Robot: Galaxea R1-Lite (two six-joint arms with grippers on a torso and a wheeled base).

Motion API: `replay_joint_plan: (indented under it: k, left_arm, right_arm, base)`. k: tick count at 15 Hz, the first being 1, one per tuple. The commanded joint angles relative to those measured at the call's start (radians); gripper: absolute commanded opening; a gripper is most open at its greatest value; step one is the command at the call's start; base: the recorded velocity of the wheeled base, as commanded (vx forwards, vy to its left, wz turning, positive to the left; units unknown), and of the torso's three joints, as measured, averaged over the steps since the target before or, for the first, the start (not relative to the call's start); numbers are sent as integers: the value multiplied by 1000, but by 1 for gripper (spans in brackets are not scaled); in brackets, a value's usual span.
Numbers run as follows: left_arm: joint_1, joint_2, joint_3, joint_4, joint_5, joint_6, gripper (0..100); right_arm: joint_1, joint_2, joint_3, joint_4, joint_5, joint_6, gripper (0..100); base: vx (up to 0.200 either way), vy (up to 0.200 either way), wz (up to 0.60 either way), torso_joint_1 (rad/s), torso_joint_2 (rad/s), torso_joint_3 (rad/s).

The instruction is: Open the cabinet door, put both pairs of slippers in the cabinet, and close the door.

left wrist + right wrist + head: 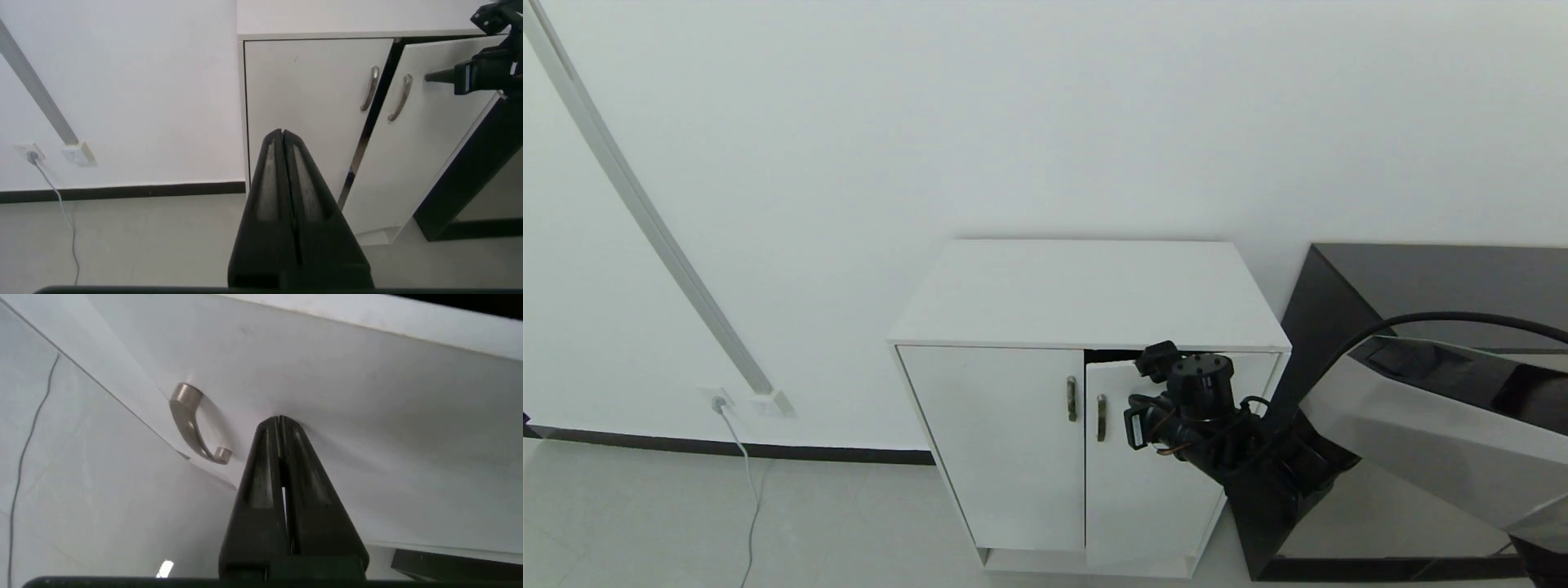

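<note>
A: Where is my right gripper now?
B: You have it at the cabinet, fingers pressed together on nothing; the tip seems to touch the right door, just beside its handle; this door stands slightly ajar, the left door is shut
A: And my left gripper?
B: Also closed and empty; you hold it well apart from the cabinet, facing it
</note>
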Motion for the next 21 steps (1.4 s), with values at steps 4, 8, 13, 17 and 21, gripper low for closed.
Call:
replay_joint_plan:
  k: [4,8,13,17,21]
  left_arm:
    - [0,1,0,0,0,0,0]
    - [0,1,0,0,0,0,0]
    - [0,1,0,0,2,0,0]
    - [0,1,0,0,0,0,0]
    - [0,1,0,0,0,0,0]
  right_arm:
    - [-19,33,-56,14,3,0,0]
    - [-28,49,-100,44,3,0,0]
    - [-28,49,-103,47,3,0,0]
    - [-30,50,-117,47,3,0,0]
    - [-33,64,-129,47,3,0,0]
  base:
    - [0,0,0,0,0,0]
    - [0,0,0,0,0,0]
    - [0,0,0,0,0,0]
    - [0,0,0,0,0,0]
    - [0,0,0,0,0,0]
